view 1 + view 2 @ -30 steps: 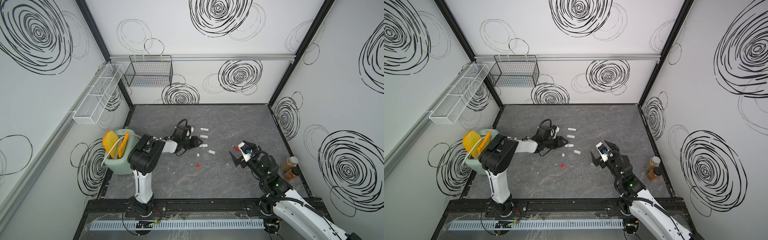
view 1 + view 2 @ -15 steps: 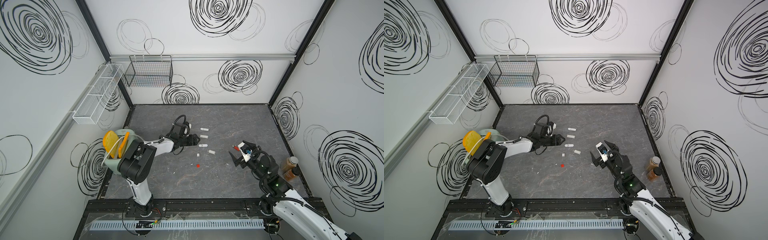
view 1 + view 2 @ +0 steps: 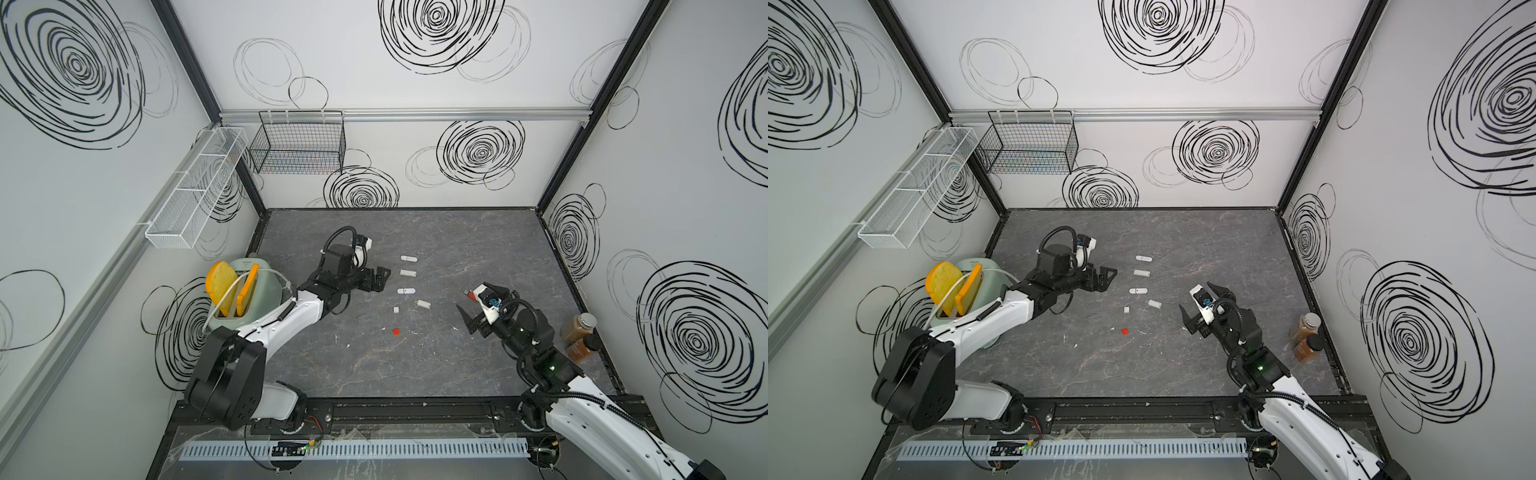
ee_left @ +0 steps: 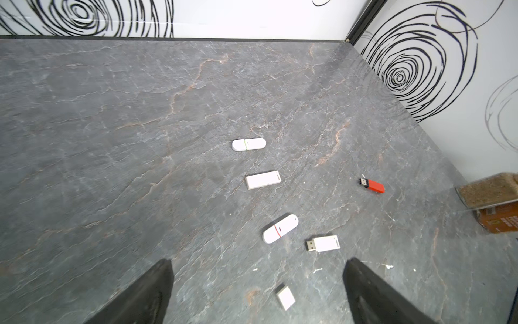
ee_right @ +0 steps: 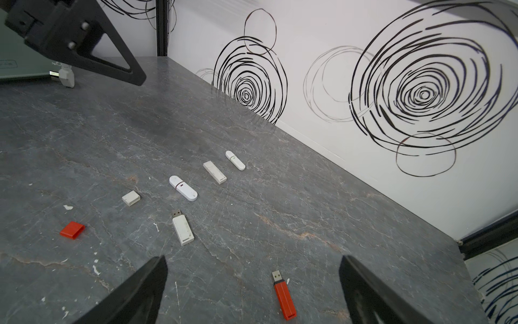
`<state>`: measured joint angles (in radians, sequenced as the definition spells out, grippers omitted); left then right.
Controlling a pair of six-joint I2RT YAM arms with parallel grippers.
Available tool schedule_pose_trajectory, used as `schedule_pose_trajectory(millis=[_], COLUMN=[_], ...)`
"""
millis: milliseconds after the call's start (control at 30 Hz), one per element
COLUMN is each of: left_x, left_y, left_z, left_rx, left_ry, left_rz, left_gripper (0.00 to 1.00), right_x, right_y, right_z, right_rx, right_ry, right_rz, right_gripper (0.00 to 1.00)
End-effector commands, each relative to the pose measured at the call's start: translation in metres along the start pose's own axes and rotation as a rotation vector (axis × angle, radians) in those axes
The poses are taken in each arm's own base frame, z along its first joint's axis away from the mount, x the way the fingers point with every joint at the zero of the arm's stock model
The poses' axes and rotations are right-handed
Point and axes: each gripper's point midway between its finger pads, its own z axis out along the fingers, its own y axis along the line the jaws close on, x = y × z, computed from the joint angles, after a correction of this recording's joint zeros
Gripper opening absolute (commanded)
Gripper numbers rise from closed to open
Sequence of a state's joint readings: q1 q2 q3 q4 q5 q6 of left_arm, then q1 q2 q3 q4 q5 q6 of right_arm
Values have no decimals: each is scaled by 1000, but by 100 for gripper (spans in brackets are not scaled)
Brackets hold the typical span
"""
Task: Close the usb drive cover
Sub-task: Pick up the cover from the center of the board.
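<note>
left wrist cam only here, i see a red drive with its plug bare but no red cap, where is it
observer: the red cap lies on the table, on the robot's side of the white cap.
operator: right gripper holding anything
observer: no, the right gripper is open and empty, hovering close over the red drive.
operator: anything behind my camera
observer: a green toaster with two orange slices standing in it, at the table's left edge.
</note>
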<state>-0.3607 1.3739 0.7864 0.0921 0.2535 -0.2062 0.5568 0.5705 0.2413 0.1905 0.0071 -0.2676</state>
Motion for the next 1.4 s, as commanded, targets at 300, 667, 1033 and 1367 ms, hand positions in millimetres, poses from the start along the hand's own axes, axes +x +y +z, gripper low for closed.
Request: schedule_pose_trajectory(millis=[300, 667, 1033, 1367], left_x=[-12, -7, -9, -10], left_y=[10, 16, 26, 34], left_z=[-38, -49, -56, -58], left_rx=[12, -1, -25, -45], left_ry=[-155, -206, -242, -245], left_rz=[164, 189, 168, 154], left_gripper=[98, 98, 98, 98], right_x=[-7, 3, 21, 45], right_y=[28, 83, 133, 155], right_z=[16, 49, 90, 111], right_rx=[-179, -490, -694, -788], right_ry=[96, 294, 486, 659], right_rz=[-26, -71, -233, -252], right_gripper=[99, 91, 82, 74])
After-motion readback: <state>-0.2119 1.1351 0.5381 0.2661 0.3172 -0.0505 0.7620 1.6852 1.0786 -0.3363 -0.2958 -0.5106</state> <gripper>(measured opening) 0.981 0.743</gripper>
